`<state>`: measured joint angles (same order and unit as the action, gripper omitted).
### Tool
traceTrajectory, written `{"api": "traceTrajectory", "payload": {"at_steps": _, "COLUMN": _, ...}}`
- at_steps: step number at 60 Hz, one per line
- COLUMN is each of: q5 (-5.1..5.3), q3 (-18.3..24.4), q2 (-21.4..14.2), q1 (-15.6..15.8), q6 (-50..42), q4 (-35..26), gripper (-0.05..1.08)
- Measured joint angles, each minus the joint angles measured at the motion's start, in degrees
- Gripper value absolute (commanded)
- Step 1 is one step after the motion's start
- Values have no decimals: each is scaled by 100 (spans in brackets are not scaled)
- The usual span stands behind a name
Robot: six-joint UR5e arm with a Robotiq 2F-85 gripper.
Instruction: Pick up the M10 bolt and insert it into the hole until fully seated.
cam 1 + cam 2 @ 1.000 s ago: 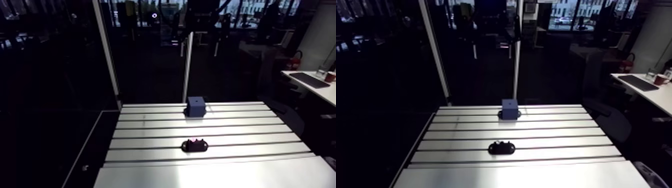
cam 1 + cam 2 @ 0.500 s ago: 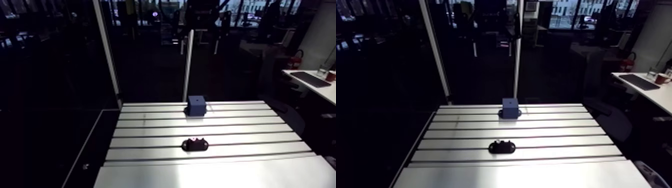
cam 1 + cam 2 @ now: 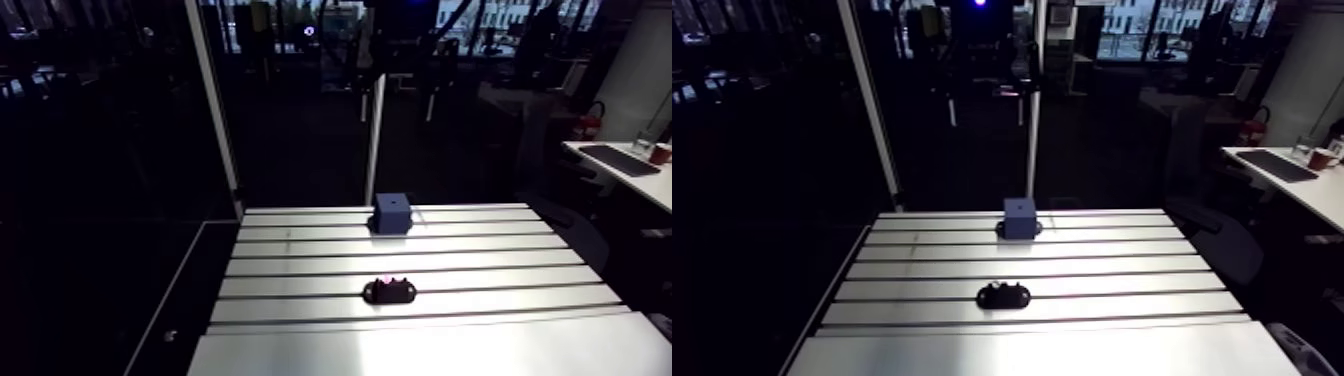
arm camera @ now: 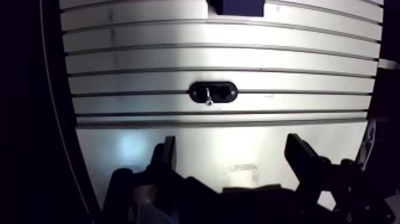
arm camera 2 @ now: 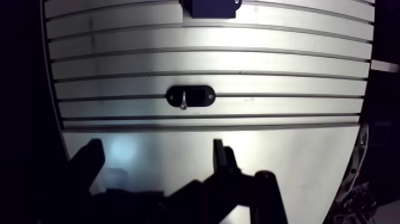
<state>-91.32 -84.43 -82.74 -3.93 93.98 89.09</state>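
Observation:
A small silvery M10 bolt (image 4: 208, 97) stands in a black oval holder (image 4: 213, 92) on the slotted aluminium table (image 3: 480, 260). In the wrist view the holder lies well ahead of my gripper (image 4: 232, 143). Its two dark fingers (image 4: 168, 156) are wide apart with only bare table between them, so it is open. Farther ahead, beyond the holder, sits a dark blue block (image 3: 393, 212) with a small hole (image 3: 394, 203) in its top face. In the arm view the holder (image 3: 389, 290) is near the table's middle and the block is at the back edge.
A white upright post (image 3: 376, 140) rises behind the block. A smooth plate (image 3: 420, 350) covers the table's front strip under the gripper. The table's left edge (image 3: 222, 290) drops off into darkness.
Bolt, holder and block have not moved. A small blue light now shows at the top edge of the arm view.

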Motion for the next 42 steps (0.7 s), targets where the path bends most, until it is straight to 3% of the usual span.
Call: {"api": "traceTrajectory", "payload": {"at_steps": 42, "q5": -13, "q3": -971, "q2": 133, "q1": -31, "q6": 5, "q4": 681, "gripper": 2}}
